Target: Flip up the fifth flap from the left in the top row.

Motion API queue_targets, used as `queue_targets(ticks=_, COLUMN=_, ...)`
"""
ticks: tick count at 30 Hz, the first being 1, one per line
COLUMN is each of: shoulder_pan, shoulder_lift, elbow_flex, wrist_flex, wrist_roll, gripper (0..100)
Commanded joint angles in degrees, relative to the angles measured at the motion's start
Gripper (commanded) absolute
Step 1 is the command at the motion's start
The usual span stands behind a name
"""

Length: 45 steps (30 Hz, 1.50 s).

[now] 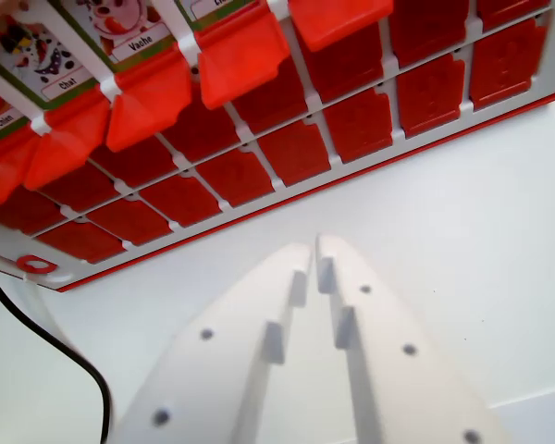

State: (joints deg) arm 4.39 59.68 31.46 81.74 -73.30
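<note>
White table (pixel 462 240) carried red board (pixel 287 199), tilted across wrist view. Top row: several flaps down, picture cards (pixel 37 55) showing; fifth-flap count unsure, likely lowered flap (pixel 338 20) at top centre. Hand (pixel 314 248) hung near board's lower edge, tips together, empty. Step: approach; next move needs reach over lower rows.
</note>
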Motion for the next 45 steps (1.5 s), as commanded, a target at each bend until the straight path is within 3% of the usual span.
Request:
queue_targets(ticks=1, shoulder_pan=-1.05, shoulder_lift=-1.23, elbow_flex=-6.50, wrist_flex=-3.16, wrist_roll=0.18, gripper=0)
queue_targets(ticks=15, shoulder_pan=-2.02, shoulder_lift=-11.43, elbow_flex=-9.67, wrist_flex=-11.43, wrist_roll=1.32, gripper=0)
queue_targets(ticks=38, shoulder_pan=-1.58, shoulder_lift=-11.69, elbow_flex=-10.55, wrist_flex=-22.24, wrist_roll=2.99, gripper=0)
queue_targets(ticks=43, shoulder_pan=-1.05, shoulder_lift=-11.25, elbow_flex=-10.99, wrist_flex=-35.24, wrist_roll=3.43, gripper=0)
queue_targets(ticks=45, shoulder_pan=-1.05, shoulder_lift=-10.02, elbow_flex=-9.67, wrist_flex=-41.66, wrist_roll=1.85, gripper=0)
